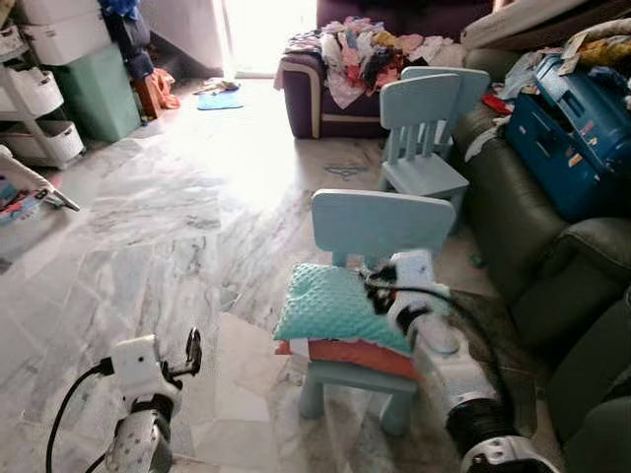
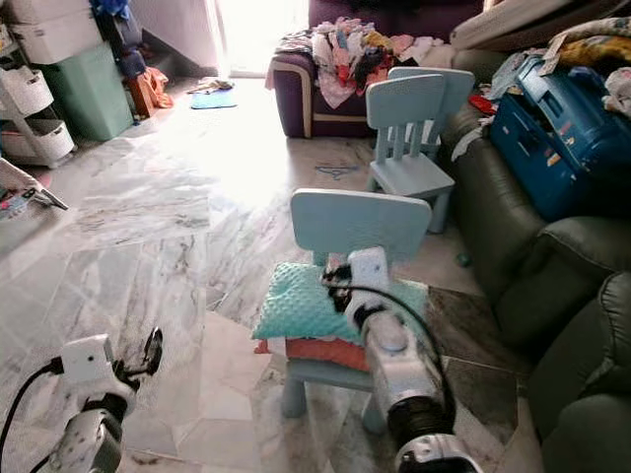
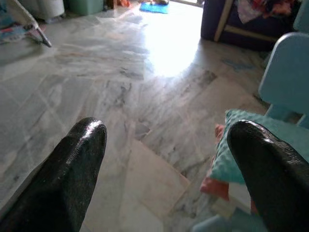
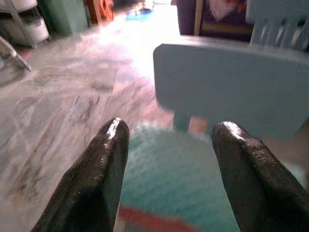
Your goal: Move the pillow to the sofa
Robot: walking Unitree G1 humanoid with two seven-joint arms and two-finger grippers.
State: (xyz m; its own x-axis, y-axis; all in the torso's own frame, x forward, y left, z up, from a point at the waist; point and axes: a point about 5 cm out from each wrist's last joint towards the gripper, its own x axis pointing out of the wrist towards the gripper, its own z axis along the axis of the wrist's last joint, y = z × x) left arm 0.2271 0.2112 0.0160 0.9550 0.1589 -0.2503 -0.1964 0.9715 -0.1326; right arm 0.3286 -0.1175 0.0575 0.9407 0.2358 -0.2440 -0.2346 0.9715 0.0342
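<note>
Pillow [image 1: 335, 307]: teal, dimpled fabric, lying flat atop a coral cushion [image 1: 360, 354] on a small chair [image 1: 370, 296]. Sofa [image 1: 552, 266]: dark green, just beside the chair.

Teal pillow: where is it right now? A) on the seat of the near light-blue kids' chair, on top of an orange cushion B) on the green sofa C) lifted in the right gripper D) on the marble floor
A. The teal pillow lies on an orange cushion on the near chair, while the open right gripper hovers over it.
</note>
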